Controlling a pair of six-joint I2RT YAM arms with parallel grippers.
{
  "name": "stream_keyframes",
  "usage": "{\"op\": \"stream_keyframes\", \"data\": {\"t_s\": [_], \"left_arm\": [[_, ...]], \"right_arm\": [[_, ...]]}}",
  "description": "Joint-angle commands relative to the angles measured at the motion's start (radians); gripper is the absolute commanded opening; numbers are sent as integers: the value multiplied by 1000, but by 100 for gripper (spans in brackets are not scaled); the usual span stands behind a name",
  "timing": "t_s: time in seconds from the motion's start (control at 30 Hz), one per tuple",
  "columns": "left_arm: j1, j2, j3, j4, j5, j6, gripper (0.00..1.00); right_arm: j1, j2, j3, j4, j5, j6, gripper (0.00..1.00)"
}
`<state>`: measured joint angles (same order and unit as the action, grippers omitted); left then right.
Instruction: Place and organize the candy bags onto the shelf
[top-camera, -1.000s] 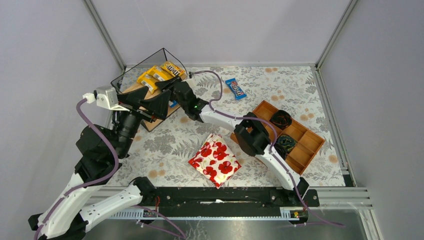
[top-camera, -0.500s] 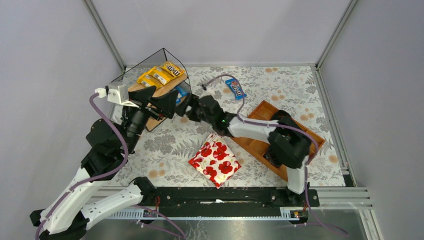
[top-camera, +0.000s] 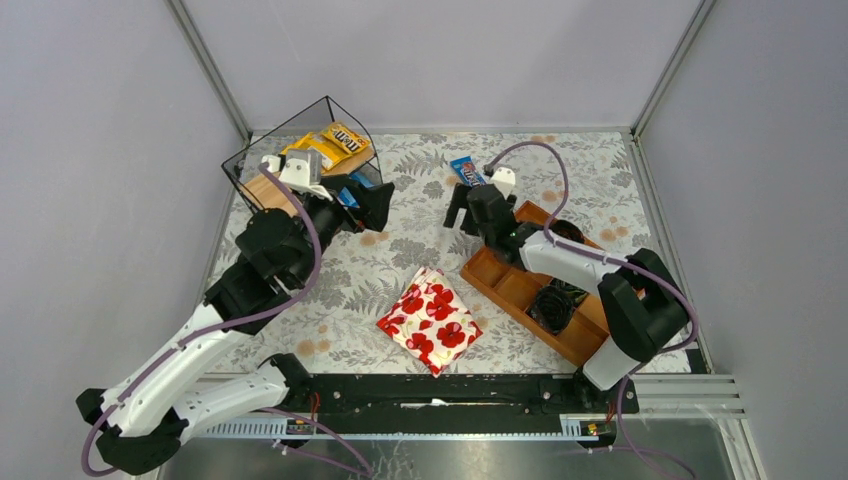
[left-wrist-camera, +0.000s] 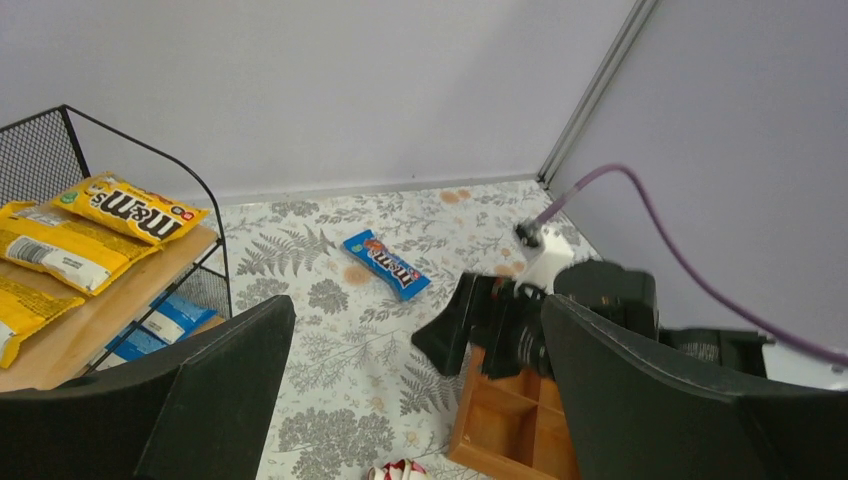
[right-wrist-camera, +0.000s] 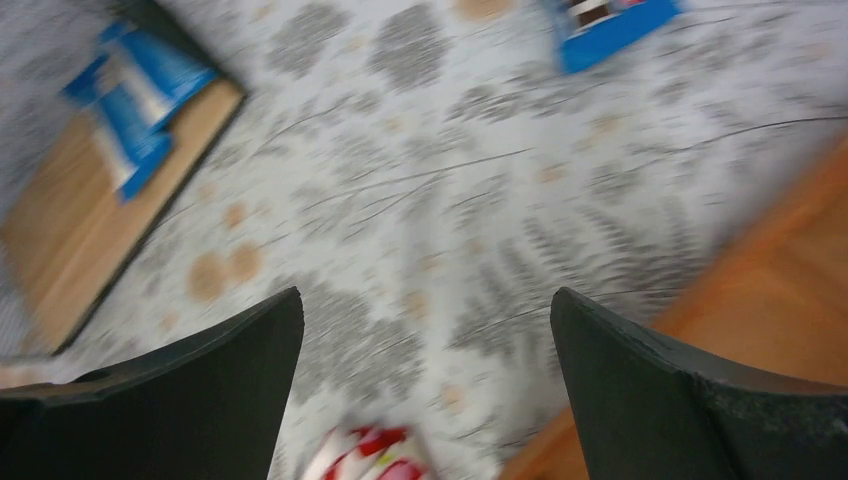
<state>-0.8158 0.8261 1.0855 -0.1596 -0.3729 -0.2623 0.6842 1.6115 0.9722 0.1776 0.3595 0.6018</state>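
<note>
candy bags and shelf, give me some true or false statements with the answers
1. Yellow candy bags lie on the top board of the shelf. True.
2. The right gripper holds a blue candy bag. False: its jaws are open and empty, and that bag lies flat on the table.
3. The left gripper is open with nothing between its fingers. True.
4. The poppy pouch sits inside the wooden tray. False: it lies on the table beside the tray.
</note>
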Motion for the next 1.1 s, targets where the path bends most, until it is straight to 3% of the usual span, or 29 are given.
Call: {"op": "stream_keyframes", "data": {"t_s": [0.0,0.13,0.33,0.8,1.07], "left_arm": [[5,2,1,48,16,0,99],[4,-2,1,49,17,-1,99],[5,-15,0,48,38,-15,99],[4,-27,-1,52,61,-30,99],[3,-18,-1,52,61,-31,99]], "right_arm": [[-43,67,169,-152,146,-8,100],[-133,154,284,-268,94,195,100],[-267,278,296,-127,-133,432,100],[-370,501,362,11,-241,572,100],[-390,595,402,88,-316,609,91]]}}
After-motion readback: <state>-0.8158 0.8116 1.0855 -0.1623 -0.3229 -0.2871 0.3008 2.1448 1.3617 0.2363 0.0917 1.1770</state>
